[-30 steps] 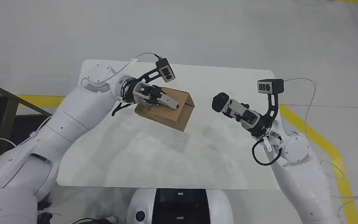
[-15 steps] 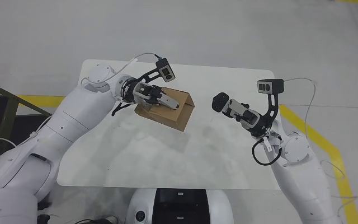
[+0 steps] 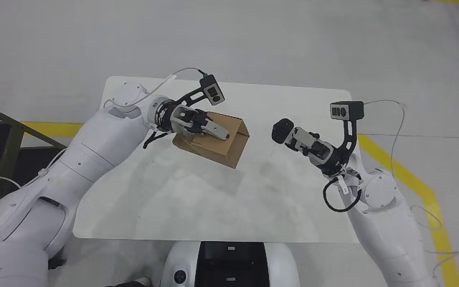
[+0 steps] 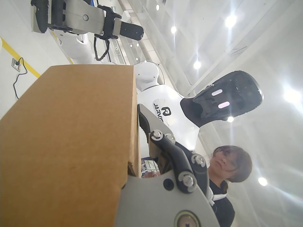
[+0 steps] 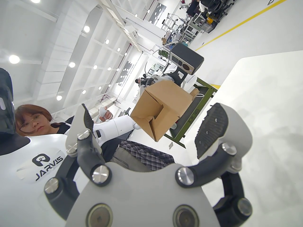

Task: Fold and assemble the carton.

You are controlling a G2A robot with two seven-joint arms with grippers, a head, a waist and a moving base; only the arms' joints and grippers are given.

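Your right gripper (image 3: 282, 131) hangs over the right side of the table (image 3: 215, 208). It is wide open, with nothing in it. A bit farther back, toward the far left corner, your left gripper (image 3: 224, 133) pinches one wall of the box (image 3: 215, 151) and holds it tilted above the table. The bottom flaps (image 5: 156, 119) look only half tucked. If you push them hard, I think that thin wall may bend, or the box may slip out.

carton (image 3: 215, 143) clamped in left gripper (image 3: 224, 133) blocks the table's (image 3: 215, 208) far-left area; open gap between it and right gripper (image 3: 281, 131) is passable; near half of tabletop free to cross
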